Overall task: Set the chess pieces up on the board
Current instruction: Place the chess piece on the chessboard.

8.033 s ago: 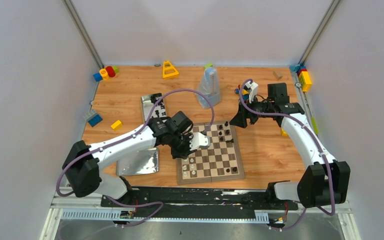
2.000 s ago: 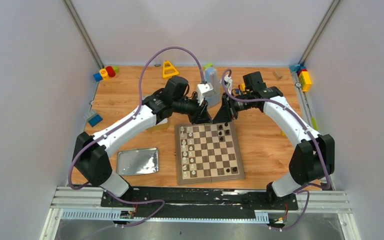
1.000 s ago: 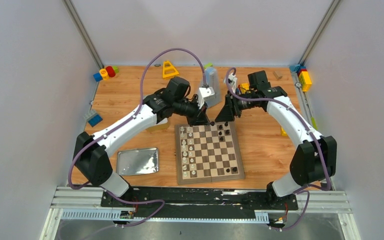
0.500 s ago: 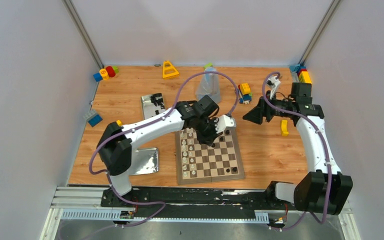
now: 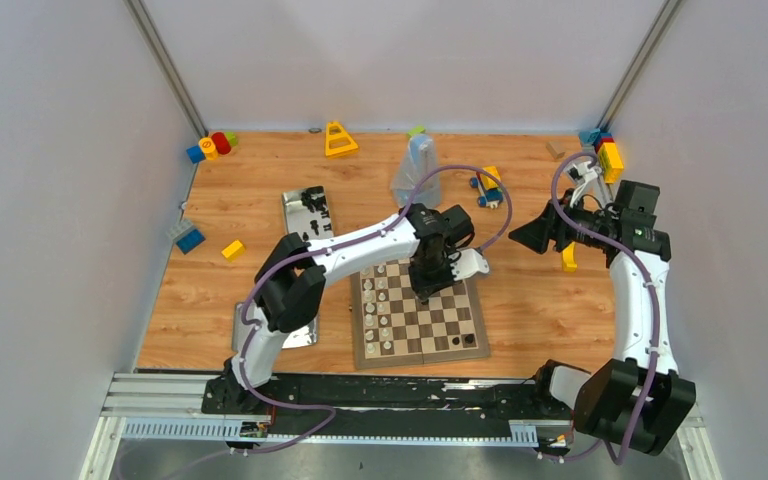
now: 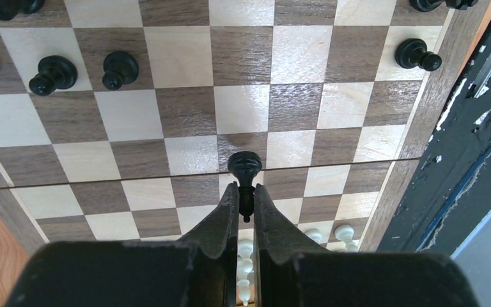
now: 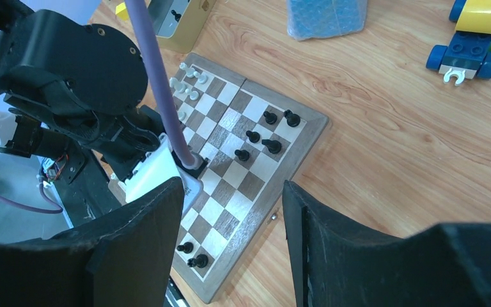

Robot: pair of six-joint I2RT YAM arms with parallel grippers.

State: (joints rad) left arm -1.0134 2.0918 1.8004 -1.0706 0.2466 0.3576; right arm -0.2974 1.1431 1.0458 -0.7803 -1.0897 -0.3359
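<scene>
Your left pincer (image 6: 243,192) is pinched narrow on the stem of a glossy, round-headed black piece (image 6: 244,165). It has swung rightward since a moment ago and is now over the fold seam of the wooden board (image 6: 179,54). Black pawns (image 6: 54,73) stand ahead, cream pieces (image 6: 344,234) behind. Your right pincer (image 7: 233,185) gapes empty, drawn back beside the board.

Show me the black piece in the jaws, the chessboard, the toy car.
black piece (image 6: 245,165): left wrist view, round head.
chessboard (image 6: 179,57): left wrist view, bare cream square.
toy car (image 7: 468,46): right wrist view, blue body.
</scene>
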